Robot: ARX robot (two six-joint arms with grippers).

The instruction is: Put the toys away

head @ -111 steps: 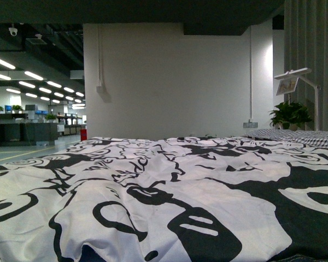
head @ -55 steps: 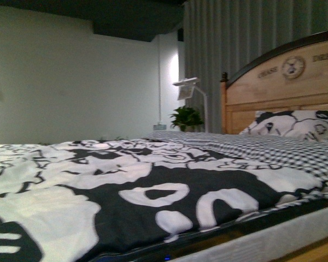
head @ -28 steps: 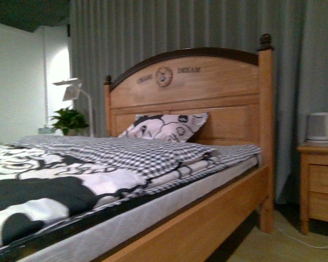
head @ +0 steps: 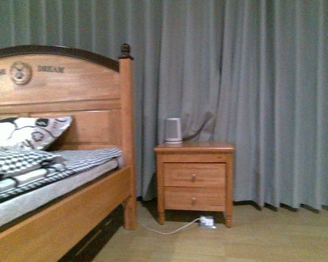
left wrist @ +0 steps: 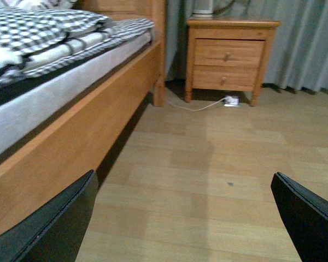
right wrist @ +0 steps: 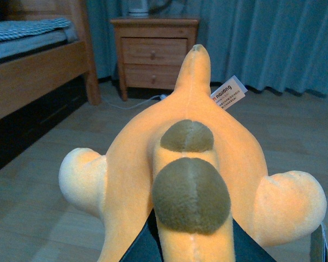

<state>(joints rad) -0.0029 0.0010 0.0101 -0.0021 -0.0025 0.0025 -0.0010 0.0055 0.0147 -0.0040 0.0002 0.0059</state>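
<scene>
Orange-yellow fuzzy fabric fills the right wrist view, where the plush toy [right wrist: 229, 147] sits close against the camera. It has two olive-brown patches down its middle, rounded pale limbs at either side and a white label [right wrist: 228, 91] sticking out near its far end. The right gripper [right wrist: 190, 252] is closed on the toy, and only slivers of its black fingers [right wrist: 145, 246] show beneath it. The left gripper [left wrist: 180, 218] is spread wide over the wooden floor [left wrist: 208, 153] beside the bed frame, with nothing between its fingers. The front view shows a wooden bed [head: 54, 93] with a black-and-white pillow [head: 27, 132]. Just beside it stands a two-drawer nightstand [head: 194, 180] with a small white appliance [head: 173, 131] on top. Grey-green curtains [head: 262, 82] hang behind.
</scene>
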